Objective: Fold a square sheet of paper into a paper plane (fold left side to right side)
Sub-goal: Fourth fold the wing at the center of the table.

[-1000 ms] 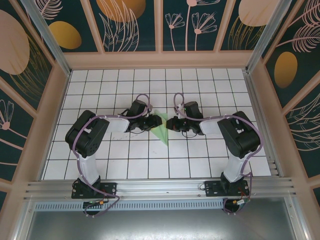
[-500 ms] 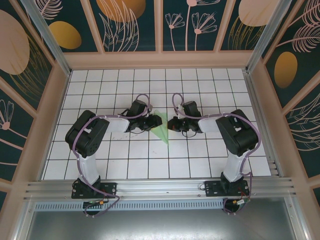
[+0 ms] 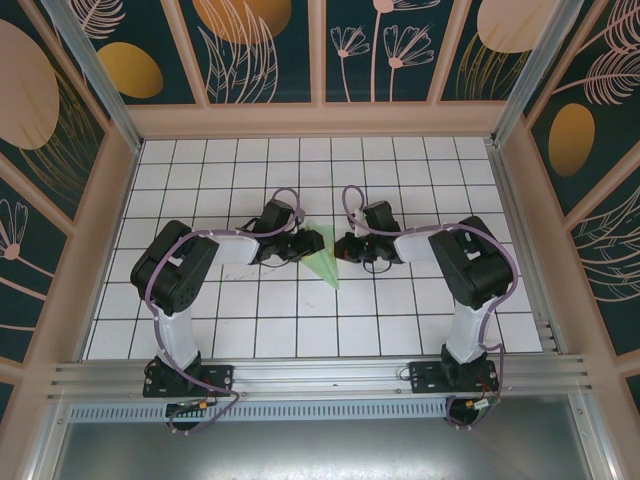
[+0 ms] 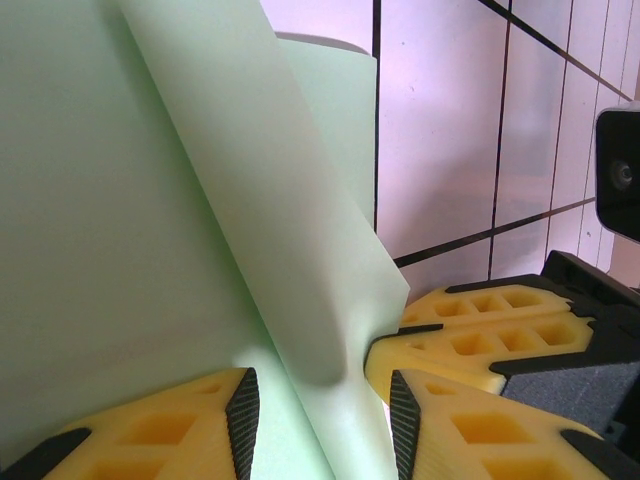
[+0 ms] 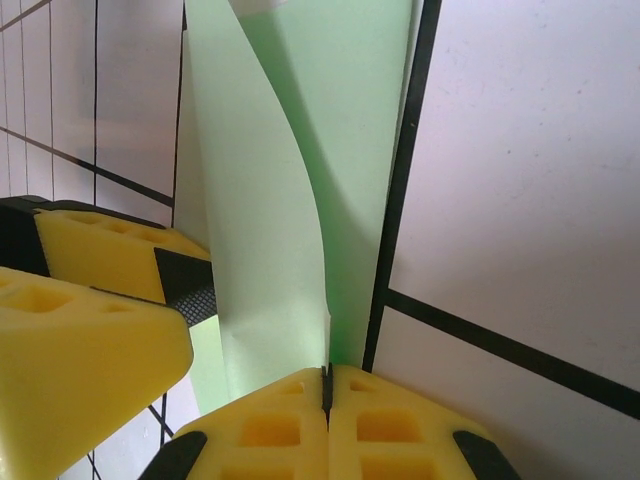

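The square sheet of paper is folded into a slim, pointed, light green paper plane (image 3: 325, 262) lying on the tiles between both grippers, tip toward the arm bases. My left gripper (image 3: 303, 246) stands at its left side. In the left wrist view the left gripper (image 4: 320, 405) has its jaws apart, and a raised flap of the paper plane (image 4: 250, 200) runs between them. My right gripper (image 3: 344, 248) is at the plane's right side. In the right wrist view the right gripper (image 5: 327, 372) is shut, pinching the edge of the lifted flap (image 5: 270, 230).
The white tiled floor (image 3: 300, 320) is walled by a wooden frame (image 3: 320, 120) on three sides, with an aluminium rail (image 3: 320, 375) at the near edge. The two grippers sit nearly finger to finger; the left one's fingers (image 5: 110, 290) show beside the right one.
The right arm's wrist and elbow have shifted slightly toward the far side, with its gripper staying on the paper. The left arm and the plane have hardly moved.
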Controlling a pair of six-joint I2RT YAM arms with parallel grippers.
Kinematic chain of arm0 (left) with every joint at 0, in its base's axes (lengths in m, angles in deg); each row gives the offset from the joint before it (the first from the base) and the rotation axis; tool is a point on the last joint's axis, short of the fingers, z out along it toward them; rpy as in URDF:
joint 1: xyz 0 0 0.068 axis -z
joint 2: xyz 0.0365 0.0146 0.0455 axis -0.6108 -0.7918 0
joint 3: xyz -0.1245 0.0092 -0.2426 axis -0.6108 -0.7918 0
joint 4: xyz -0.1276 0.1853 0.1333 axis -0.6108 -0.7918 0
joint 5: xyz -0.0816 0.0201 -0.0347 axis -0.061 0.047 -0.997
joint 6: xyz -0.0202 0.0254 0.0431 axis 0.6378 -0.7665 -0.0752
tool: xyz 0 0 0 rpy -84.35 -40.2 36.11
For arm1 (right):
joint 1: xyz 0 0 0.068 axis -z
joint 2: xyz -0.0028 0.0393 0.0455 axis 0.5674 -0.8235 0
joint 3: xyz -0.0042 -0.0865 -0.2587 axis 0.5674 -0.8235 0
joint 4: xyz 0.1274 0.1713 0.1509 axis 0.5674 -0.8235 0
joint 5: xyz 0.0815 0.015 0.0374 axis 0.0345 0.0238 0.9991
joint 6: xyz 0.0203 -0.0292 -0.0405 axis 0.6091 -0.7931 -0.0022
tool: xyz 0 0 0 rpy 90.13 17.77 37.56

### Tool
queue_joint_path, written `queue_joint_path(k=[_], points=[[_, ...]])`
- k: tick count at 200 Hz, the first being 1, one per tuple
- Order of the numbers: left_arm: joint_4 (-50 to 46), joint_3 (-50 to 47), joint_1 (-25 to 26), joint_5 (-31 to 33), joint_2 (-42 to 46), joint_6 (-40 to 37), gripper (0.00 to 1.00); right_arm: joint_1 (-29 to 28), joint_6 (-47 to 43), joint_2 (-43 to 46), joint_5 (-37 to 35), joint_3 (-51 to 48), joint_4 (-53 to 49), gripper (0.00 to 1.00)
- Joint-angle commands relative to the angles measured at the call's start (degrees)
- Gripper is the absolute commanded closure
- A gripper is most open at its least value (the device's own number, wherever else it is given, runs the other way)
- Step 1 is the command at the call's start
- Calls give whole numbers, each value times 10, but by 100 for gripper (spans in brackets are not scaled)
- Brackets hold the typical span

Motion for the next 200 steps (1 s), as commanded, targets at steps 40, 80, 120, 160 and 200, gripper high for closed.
queue_joint_path(k=[40, 80, 120, 160, 200], points=[[-31, 2, 2, 25, -19, -18, 57, -9, -23, -25, -22, 20, -36, 98], [-61, 18, 1, 40, 16, -37, 54, -12, -28, -35, -37, 20, -72, 98], [-86, 43, 1, 50, 52, -50, 54, -15, -27, -41, -49, 18, -88, 98], [-71, 74, 1, 2, 21, -56, 71, -20, -32, -43, -53, 26, -98, 98], [-61, 100, 4, -27, -23, -56, 74, -23, -36, -47, -57, 34, -106, 98]])
